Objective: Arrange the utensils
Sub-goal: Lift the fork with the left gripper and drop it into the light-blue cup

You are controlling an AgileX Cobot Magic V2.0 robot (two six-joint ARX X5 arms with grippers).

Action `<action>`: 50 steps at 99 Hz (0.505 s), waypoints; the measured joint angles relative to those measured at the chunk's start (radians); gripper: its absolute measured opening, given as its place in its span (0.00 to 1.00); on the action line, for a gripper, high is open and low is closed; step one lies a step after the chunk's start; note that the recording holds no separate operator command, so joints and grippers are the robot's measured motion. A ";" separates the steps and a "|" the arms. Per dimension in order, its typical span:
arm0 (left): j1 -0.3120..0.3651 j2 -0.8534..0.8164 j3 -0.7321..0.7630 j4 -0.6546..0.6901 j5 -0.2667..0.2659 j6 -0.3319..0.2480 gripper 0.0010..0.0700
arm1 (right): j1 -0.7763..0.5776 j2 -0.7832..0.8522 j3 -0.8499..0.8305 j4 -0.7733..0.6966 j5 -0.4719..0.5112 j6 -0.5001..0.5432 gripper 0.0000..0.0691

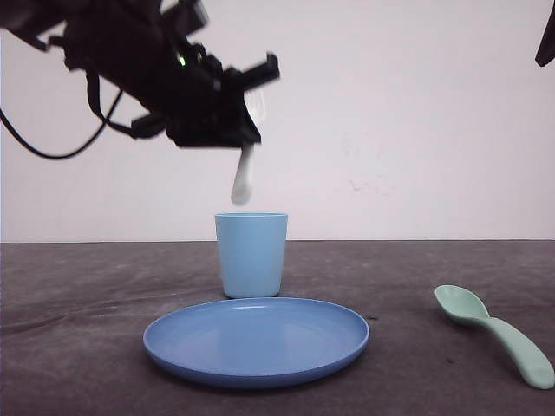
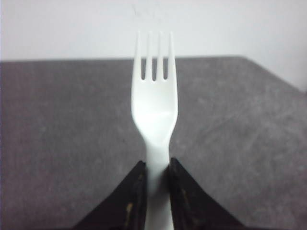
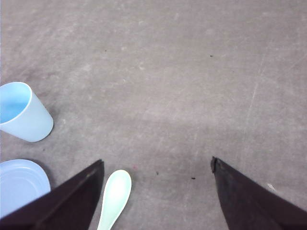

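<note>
left claw (image 2: 156,184) grips fork (image 2: 154,103), seemingly above cup (image 1: 251,254).

A light blue cup (image 1: 251,254) stands upright on the grey bench (image 1: 78,286), just behind a round blue plate (image 1: 257,340).

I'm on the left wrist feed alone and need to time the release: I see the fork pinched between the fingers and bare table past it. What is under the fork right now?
Observer: In the front view the fork hangs handle-down from the left gripper, above the light blue cup and clear of its rim.
Operator: Is anything near the cup?
Observer: A round blue plate lies just in front of it, nearer the robot.
Operator: Where is the spoon?
Observer: The mint-green spoon lies flat on the table to the right of the plate, untouched.
Operator: And the right arm?
Observer: The right gripper is above the table, with the spoon's bowl in view below its fingers.
</note>
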 joint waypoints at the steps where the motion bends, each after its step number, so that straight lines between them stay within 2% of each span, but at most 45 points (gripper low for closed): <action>1: -0.001 0.003 0.000 0.000 0.000 0.000 0.05 | 0.000 0.000 0.000 0.000 0.000 0.000 0.65; 25: -0.015 0.024 0.000 0.002 0.000 0.003 0.07 | 0.000 0.000 0.000 -0.013 0.000 0.000 0.65; 31: -0.015 0.024 0.000 0.002 0.000 0.003 0.13 | 0.000 0.000 0.000 -0.018 0.000 0.000 0.65; 42: -0.015 0.024 0.000 -0.008 0.000 0.003 0.31 | 0.000 0.000 0.000 -0.024 0.000 0.000 0.65; 50: -0.016 0.024 0.000 -0.018 0.000 0.003 0.36 | 0.000 0.000 0.000 -0.034 0.000 0.000 0.65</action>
